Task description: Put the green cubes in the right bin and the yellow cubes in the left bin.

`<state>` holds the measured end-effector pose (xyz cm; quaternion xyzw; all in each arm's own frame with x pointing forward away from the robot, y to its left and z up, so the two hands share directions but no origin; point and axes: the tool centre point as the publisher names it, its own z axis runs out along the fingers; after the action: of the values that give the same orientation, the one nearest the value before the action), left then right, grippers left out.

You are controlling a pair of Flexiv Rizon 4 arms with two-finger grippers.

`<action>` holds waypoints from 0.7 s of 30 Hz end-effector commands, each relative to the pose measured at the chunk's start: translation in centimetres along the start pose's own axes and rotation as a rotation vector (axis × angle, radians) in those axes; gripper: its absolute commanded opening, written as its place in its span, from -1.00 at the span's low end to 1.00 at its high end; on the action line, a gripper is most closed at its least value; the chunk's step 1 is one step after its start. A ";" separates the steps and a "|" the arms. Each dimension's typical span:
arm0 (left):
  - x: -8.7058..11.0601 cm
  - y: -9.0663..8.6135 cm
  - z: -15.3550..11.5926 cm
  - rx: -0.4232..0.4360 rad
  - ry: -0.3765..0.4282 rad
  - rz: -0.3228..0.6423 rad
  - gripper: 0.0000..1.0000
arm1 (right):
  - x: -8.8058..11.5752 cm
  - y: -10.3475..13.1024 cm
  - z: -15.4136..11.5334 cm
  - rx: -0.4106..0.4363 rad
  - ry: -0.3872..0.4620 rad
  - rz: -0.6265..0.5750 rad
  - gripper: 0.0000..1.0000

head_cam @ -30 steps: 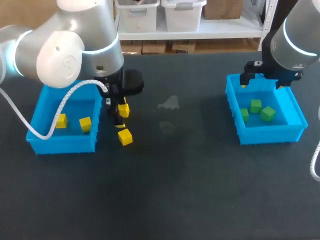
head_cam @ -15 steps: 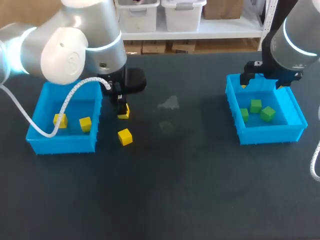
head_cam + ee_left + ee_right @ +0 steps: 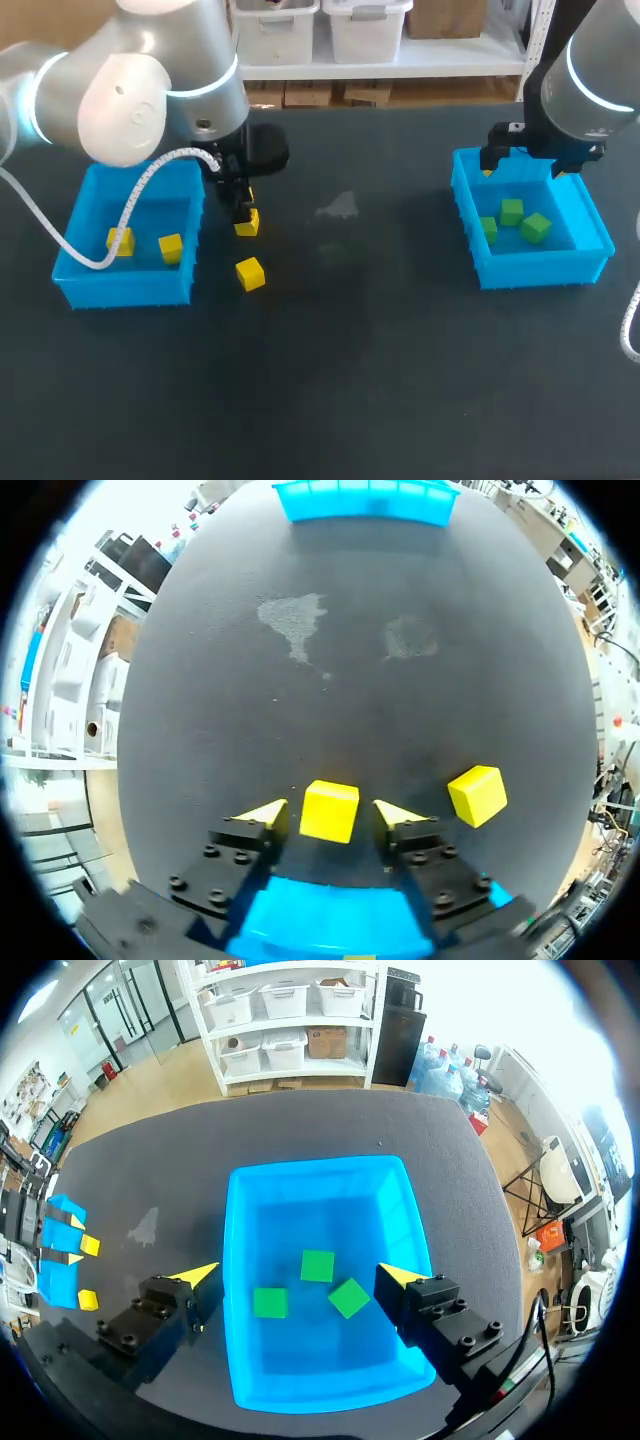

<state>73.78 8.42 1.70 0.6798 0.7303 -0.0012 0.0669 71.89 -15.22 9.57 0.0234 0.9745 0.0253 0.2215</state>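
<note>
My left gripper (image 3: pixel 243 212) hangs just right of the blue left bin (image 3: pixel 125 290), and its fingers stand on either side of a yellow cube (image 3: pixel 247 224). In the left wrist view that cube (image 3: pixel 329 811) has a thin gap to each yellow fingertip (image 3: pixel 265 814). A second yellow cube (image 3: pixel 250 273) lies loose on the table beside it (image 3: pixel 477 794). Two yellow cubes (image 3: pixel 121 241) (image 3: pixel 171 247) are in the left bin. Over the right bin (image 3: pixel 540 268) my right gripper (image 3: pixel 300 1280) stands open and empty above three green cubes (image 3: pixel 318 1265) (image 3: pixel 349 1297) (image 3: pixel 270 1302).
The left bin's rim (image 3: pixel 330 925) sits right under the left gripper's body. A pale smudge (image 3: pixel 338 207) marks the dark table between the two bins. The table's wide middle and front hold nothing else.
My left gripper has pulled up and back a little; its lower yellow tip no longer shows below the cube. The loose cube and the right arm have not moved.
</note>
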 end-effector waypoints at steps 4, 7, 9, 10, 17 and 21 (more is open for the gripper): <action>0.3 0.6 -0.2 0.005 0.019 0.012 1.00 | 0.1 0.0 0.0 0.001 -0.004 0.001 1.00; 0.3 0.4 0.1 0.008 0.023 0.018 1.00 | 0.1 0.0 0.0 0.001 -0.004 0.001 1.00; 0.2 0.2 0.4 0.011 0.027 0.027 1.00 | 0.1 0.0 0.0 0.001 -0.004 0.001 1.00; 0.2 0.1 0.5 0.011 0.028 0.032 1.00 | 0.1 0.0 0.0 0.001 -0.004 0.001 1.00; 0.2 -0.1 1.2 0.025 0.031 0.039 1.00 | 0.1 0.0 0.0 0.001 -0.004 0.001 1.00; 0.1 -0.2 1.3 0.036 0.029 0.041 1.00 | 0.1 0.0 0.0 0.001 -0.004 0.001 1.00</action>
<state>73.39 8.42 0.44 0.6947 0.7178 0.0002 0.0469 71.89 -15.22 9.57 0.0234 0.9745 0.0253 0.2215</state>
